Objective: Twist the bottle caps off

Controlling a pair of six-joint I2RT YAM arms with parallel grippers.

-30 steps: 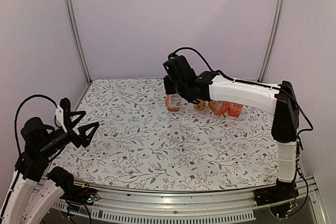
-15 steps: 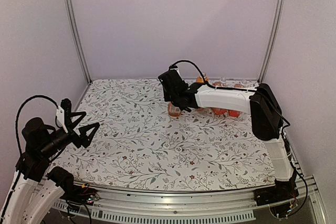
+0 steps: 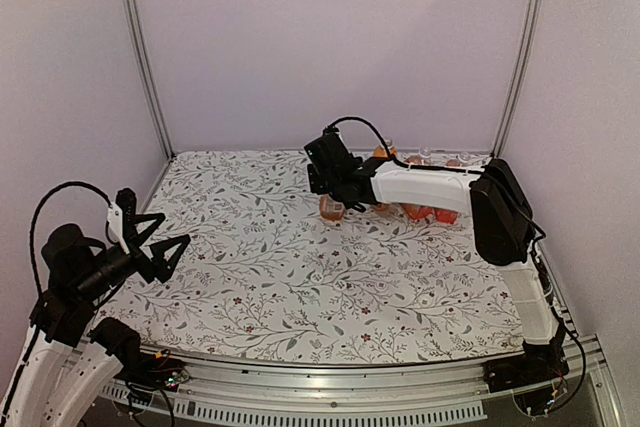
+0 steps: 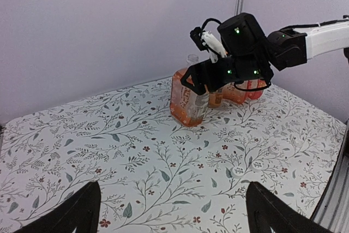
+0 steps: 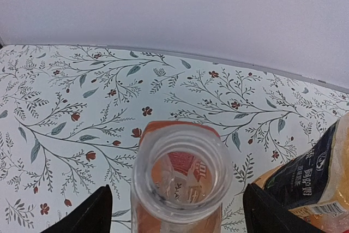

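The right arm stretches far forward, right gripper (image 3: pixel 328 190) tipped down, fingers spread either side of a capped orange-drink bottle (image 5: pixel 182 175). A bottle cap (image 4: pixel 238 171) lies loose, well short of them. At the near edge the left gripper (image 3: pixel 166 232) hovers, fingers spread.

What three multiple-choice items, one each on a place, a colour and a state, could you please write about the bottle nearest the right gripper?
1. Where is the bottle?
A. standing under the right gripper, between its fingers
B. held high in the air
C. lying on its side

2. What colour is its drink?
A. green
B. orange
C. blue

3. What state is its neck in?
A. capped
B. taped over
C. open, no cap

Answers: 1 A, the right wrist view shows the neck between the open fingers. 2 B, orange shows through the clear wall. 3 A, that view looks straight down on the clear cap.
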